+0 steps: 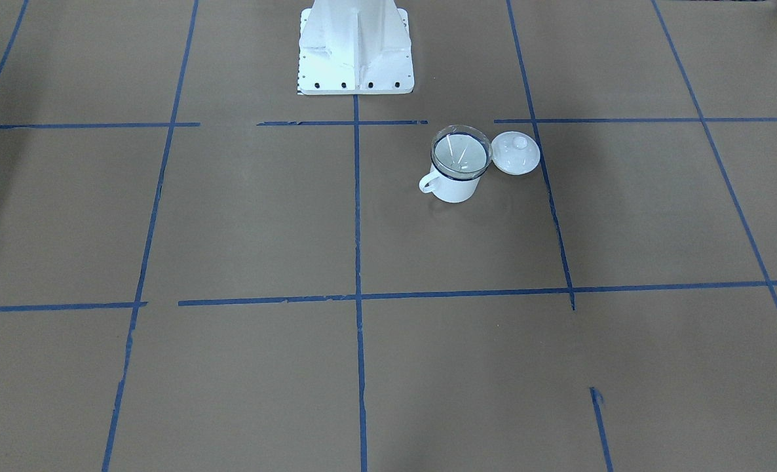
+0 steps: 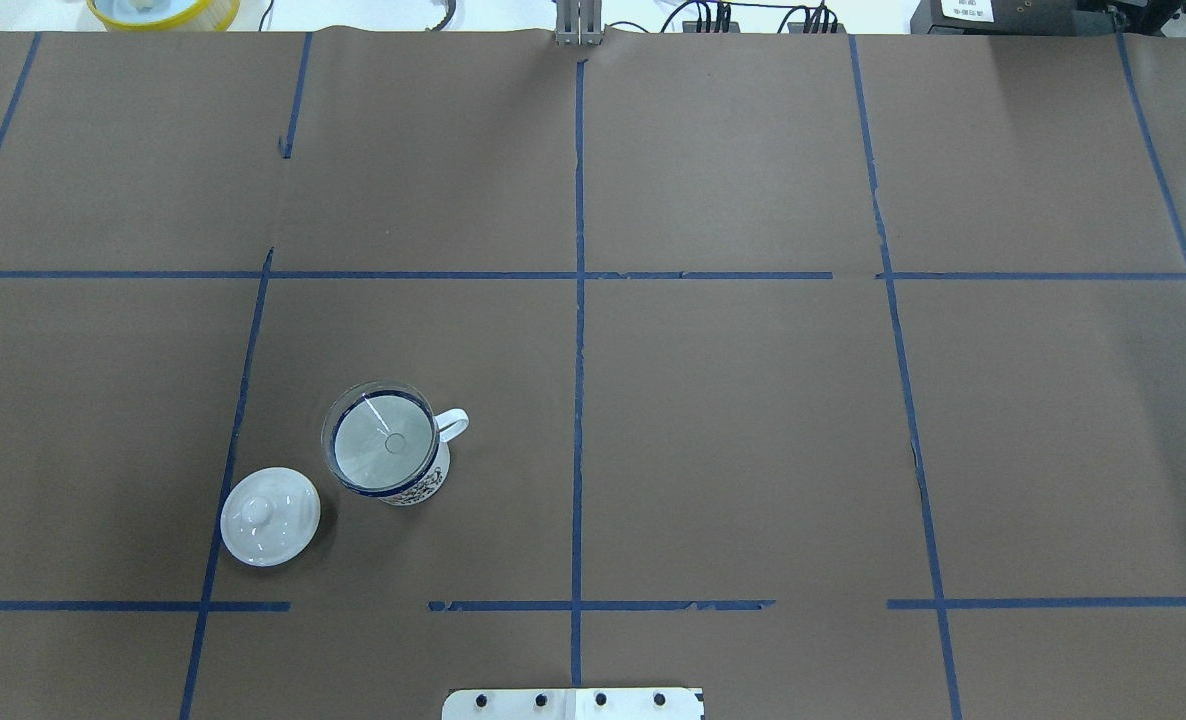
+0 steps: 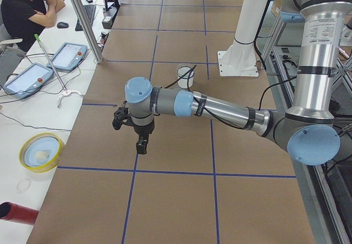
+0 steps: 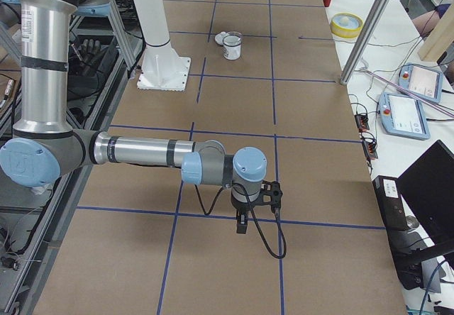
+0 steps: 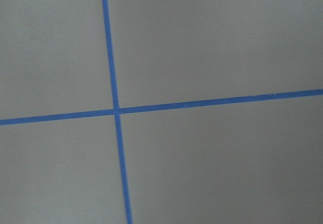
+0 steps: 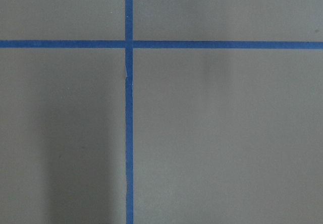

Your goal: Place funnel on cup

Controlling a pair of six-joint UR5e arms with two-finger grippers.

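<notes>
The clear funnel (image 1: 461, 154) sits in the mouth of the white mug (image 1: 454, 189) with the dark blue rim, stem down; both also show in the overhead view, funnel (image 2: 381, 440) on mug (image 2: 423, 487). My left gripper (image 3: 141, 144) hangs above the table, far from the mug (image 3: 186, 76), and shows only in the left side view; it is open. My right gripper (image 4: 242, 223) shows only in the right side view, far from the mug (image 4: 232, 47); it is open. Both wrist views show only brown paper and blue tape.
A small round white knobbed lid (image 2: 270, 516) lies right beside the mug. The robot's white base (image 1: 356, 59) stands at the table's edge. A yellow bowl (image 3: 41, 151), a red cylinder (image 3: 16, 213), tablets and a seated person (image 3: 25, 7) are on the side bench.
</notes>
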